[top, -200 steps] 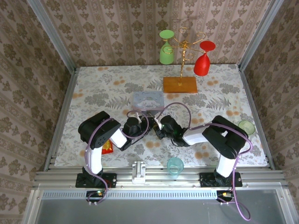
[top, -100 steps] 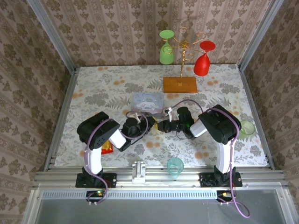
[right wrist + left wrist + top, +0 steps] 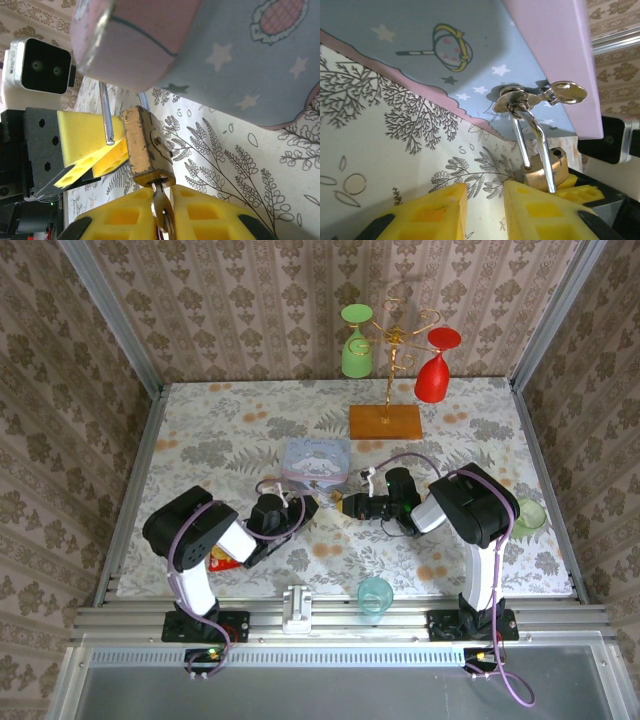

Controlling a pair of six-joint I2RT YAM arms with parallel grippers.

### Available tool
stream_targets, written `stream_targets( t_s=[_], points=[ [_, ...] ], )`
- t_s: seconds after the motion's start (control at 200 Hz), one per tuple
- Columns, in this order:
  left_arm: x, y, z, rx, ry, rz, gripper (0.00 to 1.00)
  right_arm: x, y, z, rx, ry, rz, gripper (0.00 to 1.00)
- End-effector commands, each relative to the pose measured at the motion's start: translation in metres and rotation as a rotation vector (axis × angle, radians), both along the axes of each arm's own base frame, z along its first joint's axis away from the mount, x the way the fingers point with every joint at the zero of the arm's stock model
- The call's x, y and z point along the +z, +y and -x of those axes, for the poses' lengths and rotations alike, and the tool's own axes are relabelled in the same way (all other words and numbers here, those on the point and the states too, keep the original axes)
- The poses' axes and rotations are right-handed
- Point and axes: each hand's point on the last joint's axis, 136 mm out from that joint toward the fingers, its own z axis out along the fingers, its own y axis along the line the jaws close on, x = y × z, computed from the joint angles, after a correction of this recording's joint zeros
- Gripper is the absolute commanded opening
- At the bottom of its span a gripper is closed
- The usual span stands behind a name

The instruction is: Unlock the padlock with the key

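Observation:
The brass padlock [image 3: 334,502] hangs by its silvery shackle [image 3: 532,135] from the hasp [image 3: 512,97] of the pale blue tin [image 3: 317,458], just above the flowered table. In the right wrist view the padlock [image 3: 147,147] has the key [image 3: 162,207] in its keyhole. The shackle's free end [image 3: 108,137] is out of the body. My right gripper [image 3: 167,217] is shut on the key. My left gripper [image 3: 485,212] stands open with nothing between its yellow fingers [image 3: 427,212]. The padlock body [image 3: 545,170] rests beside its right finger.
A gold stand on an orange base [image 3: 385,421] holds a green glass [image 3: 356,350] and a red glass [image 3: 433,370] at the back. A teal cup [image 3: 375,593] stands near the front edge, a green cup [image 3: 527,512] at the right, an orange-red packet [image 3: 228,560] under the left arm.
My right arm swung its forearm up and now reaches in level from the right. The left arm's elbow shifted left, and its fingers parted a little. Both grippers stay by the padlock.

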Motion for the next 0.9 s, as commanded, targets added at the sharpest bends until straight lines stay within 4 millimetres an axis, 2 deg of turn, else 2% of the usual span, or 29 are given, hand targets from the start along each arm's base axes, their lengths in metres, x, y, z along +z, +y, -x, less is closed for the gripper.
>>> stream_targets(
  t_s=[0.0,0.14,0.24,0.39,0.475,0.56,0.67,0.755,0.895],
  points=[
    [-0.019,0.017,0.002,0.002,0.008,-0.143,0.25,-0.002,0.000,0.007,-0.003,0.035,0.047,0.21],
    [0.000,0.013,-0.001,-0.027,-0.042,-0.173,0.23,-0.014,-0.002,0.019,-0.013,0.092,0.156,0.30],
    [0.011,0.019,-0.002,-0.031,-0.079,-0.253,0.23,-0.020,-0.012,0.020,-0.067,0.130,0.214,0.43],
    [0.034,0.025,-0.005,-0.049,-0.150,-0.358,0.27,-0.021,-0.028,0.011,-0.138,0.106,0.328,0.48],
    [0.043,0.024,-0.008,-0.069,-0.181,-0.391,0.28,-0.013,-0.024,0.004,-0.132,0.062,0.335,0.48],
    [0.048,0.020,-0.009,-0.092,-0.206,-0.425,0.29,-0.010,-0.021,-0.003,-0.126,0.019,0.408,0.49],
    [0.054,0.004,-0.011,-0.145,-0.238,-0.452,0.32,-0.008,-0.017,-0.014,-0.117,-0.021,0.482,0.51],
    [0.048,-0.006,-0.013,-0.180,-0.221,-0.454,0.34,-0.009,-0.012,-0.019,-0.115,-0.044,0.502,0.52],
    [0.040,-0.001,-0.012,-0.149,-0.208,-0.438,0.33,-0.014,-0.006,-0.016,-0.096,-0.121,0.645,0.54]
  ],
)
